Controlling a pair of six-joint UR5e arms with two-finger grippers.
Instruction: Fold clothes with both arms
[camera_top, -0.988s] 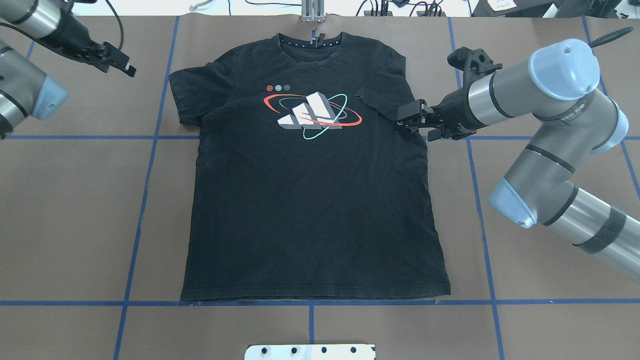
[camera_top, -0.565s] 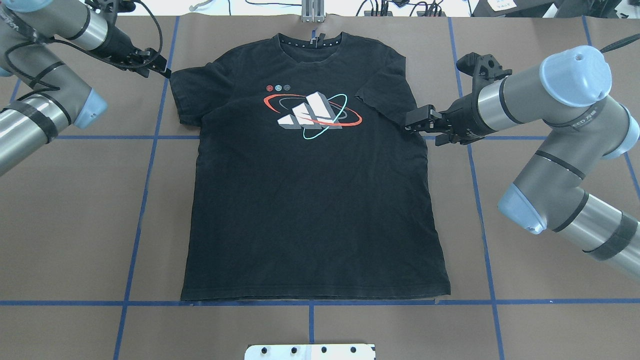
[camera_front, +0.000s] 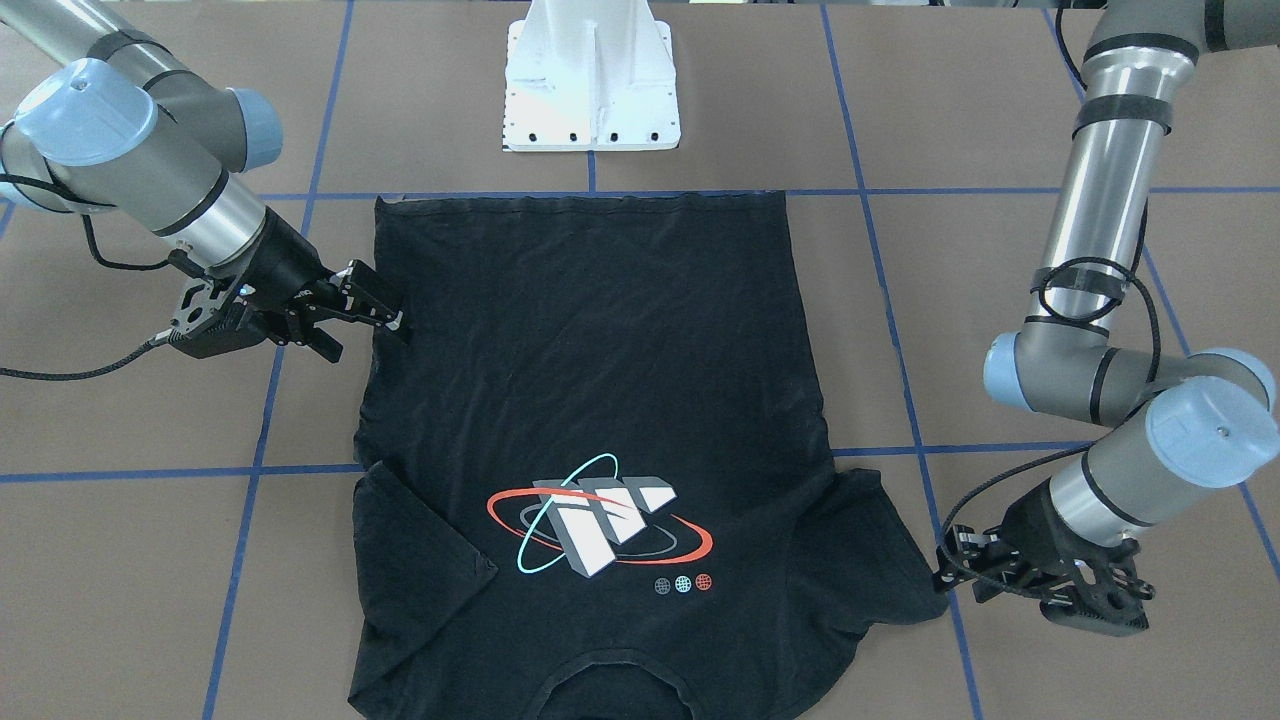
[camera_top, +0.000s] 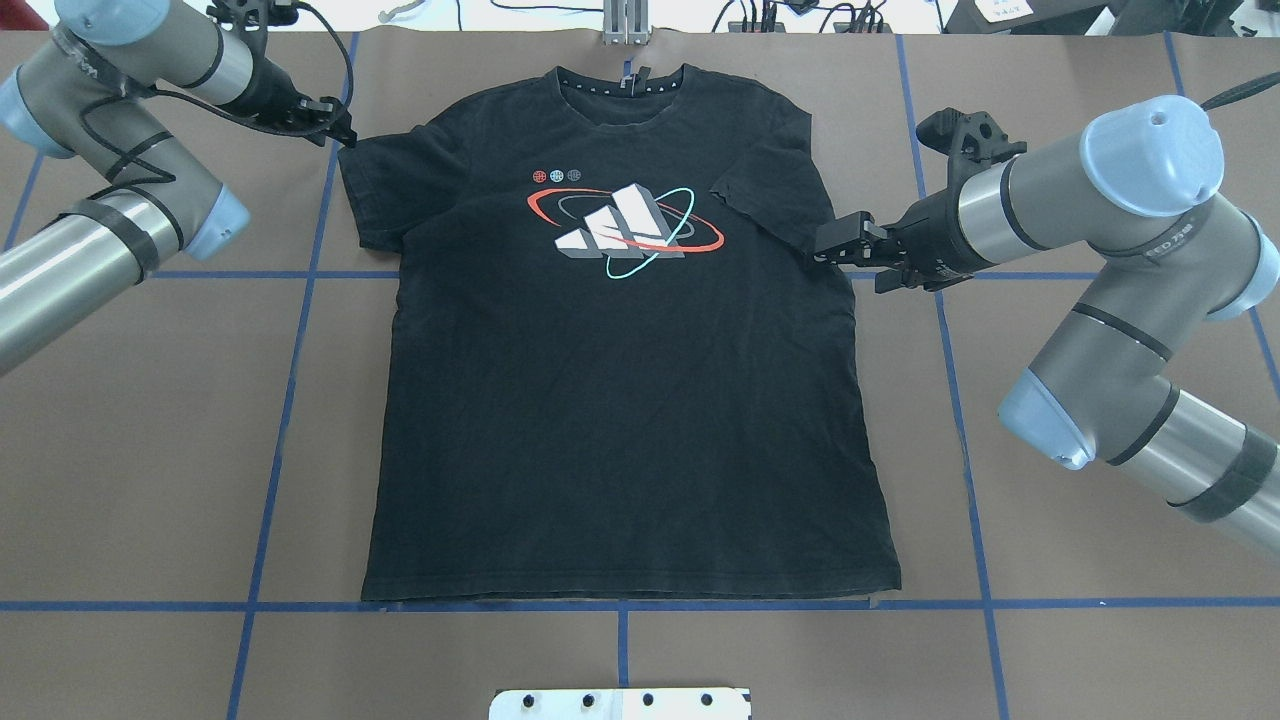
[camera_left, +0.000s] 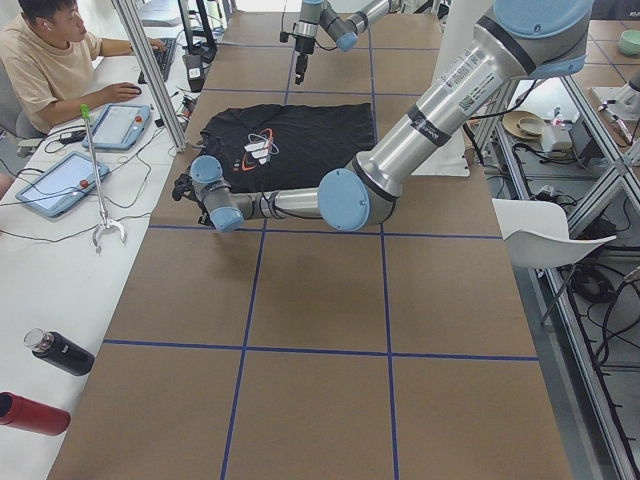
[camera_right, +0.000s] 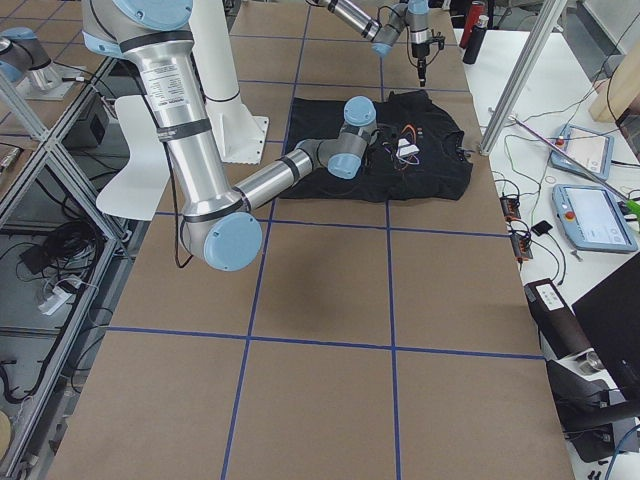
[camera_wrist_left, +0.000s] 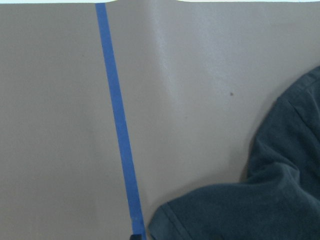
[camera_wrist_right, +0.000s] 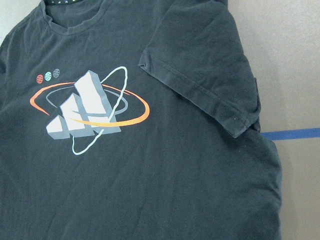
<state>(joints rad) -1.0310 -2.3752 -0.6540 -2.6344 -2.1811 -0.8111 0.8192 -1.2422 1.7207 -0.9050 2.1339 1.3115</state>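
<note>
The black T-shirt (camera_top: 620, 420) lies flat, print (camera_top: 625, 230) up, collar at the far edge. It also shows in the front view (camera_front: 600, 330) and the right wrist view (camera_wrist_right: 150, 175). Its right sleeve (camera_top: 765, 200) is folded inward onto the chest; the left sleeve (camera_top: 375, 190) lies spread out. My left gripper (camera_top: 338, 130) looks open at the left sleeve's outer corner (camera_front: 950, 580); I cannot tell whether it touches. My right gripper (camera_top: 822, 245) looks open and empty at the shirt's right side edge below the folded sleeve (camera_front: 370, 320).
The white pedestal base (camera_front: 590, 80) stands at the near edge behind the hem. Blue tape lines (camera_top: 300, 330) cross the brown table. An operator (camera_left: 50, 60) sits at a side bench with tablets and bottles (camera_left: 60, 352).
My left arm has swung in from the far left, bringing its gripper to the left sleeve's corner. My right gripper has barely moved, still at the shirt's right side edge.
</note>
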